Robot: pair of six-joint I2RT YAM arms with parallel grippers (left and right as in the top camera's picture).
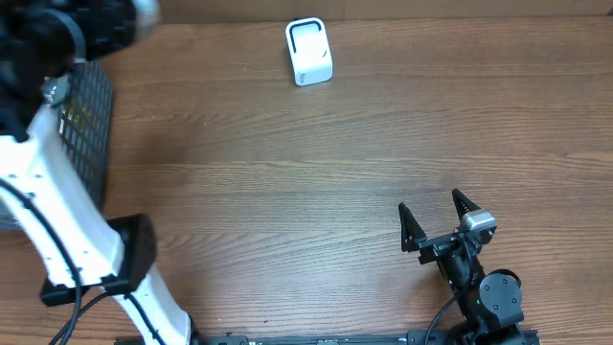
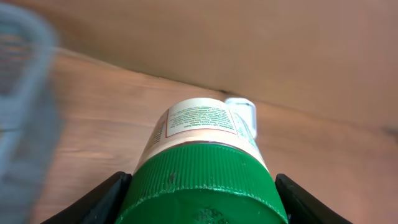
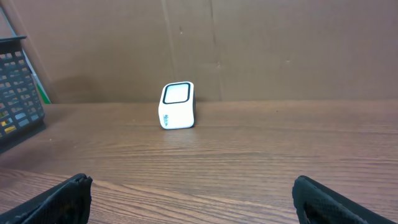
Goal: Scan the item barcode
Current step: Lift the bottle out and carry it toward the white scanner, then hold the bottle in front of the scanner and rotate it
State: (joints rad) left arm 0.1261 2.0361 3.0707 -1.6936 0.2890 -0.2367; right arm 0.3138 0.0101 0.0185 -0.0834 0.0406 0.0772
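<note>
Wood-grain table [image 1: 287, 163] w/ brown cardboard wall [image 3: 280, 50] behind it. White scanner [image 1: 308, 53] stands at top centre of overhead view, dark-rimmed window on its face. In right wrist view it sits centre-left, near the wall, window toward the cam. Black mesh basket [image 1: 88, 125] is at upper left of overhead, partly under the white left arm [image 1: 57, 220]. That arm runs from bottom left up to the top-left corner, where its end is blurred, well left of scanner.

At bottom of left wrist view the left gripper [image 2: 202, 208] is clamped on the jar [image 2: 199, 134]. The green ribbed cap [image 2: 199, 180] fills the gap btw the two black fingers [image 2: 102, 199], touching each side. Jar body is cream w/ a white label [image 2: 202, 118], print too small to read. Jar points lengthwise away from cam, far end aimed toward scanner, which shows just past it at centre-right of that frame. Basket is a grey blur at left edge there.

At lower right of overhead the right gripper [image 1: 436, 218] has jaws spread wide, holding nothing, well apart from scanner. Its fingertips [image 3: 59, 199] sit in both bottom corners of right wrist view, over bare table.
</note>
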